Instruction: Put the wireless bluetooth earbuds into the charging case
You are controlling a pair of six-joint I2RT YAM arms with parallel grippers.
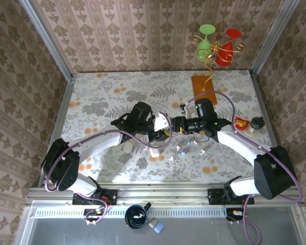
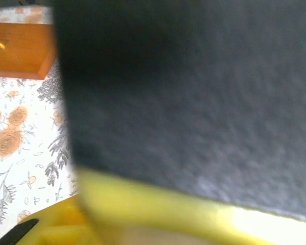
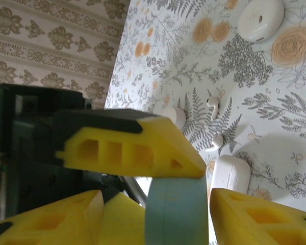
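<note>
A light blue charging case (image 3: pixel 177 210) stands on edge in the right wrist view. It is held by my left gripper, between my right gripper's (image 3: pixel 158 224) open yellow pads (image 3: pixel 257 217). A yellow finger of my left gripper (image 3: pixel 135 148) rests on the case's top edge. Both grippers meet above the table's middle, left gripper (image 1: pixel 160 130) facing right gripper (image 1: pixel 177 125). Tiny white earbuds (image 3: pixel 213 104) lie loose on the floral cloth below, another earbud (image 3: pixel 215 140) close by; from above the earbuds (image 1: pixel 186 149) sit just in front of the grippers. A dark blurred body (image 2: pixel 194 87) blocks the left wrist view above a yellow pad (image 2: pixel 143 204).
White cases lie on the cloth: an oval case (image 3: pixel 260 19), a round case (image 3: pixel 174 116) and a rectangular case (image 3: pixel 229 173). An orange stand (image 1: pixel 204 82) with green and red glasses is at the back. A red packet (image 1: pixel 239 122) and a black object (image 1: pixel 257 121) sit at right.
</note>
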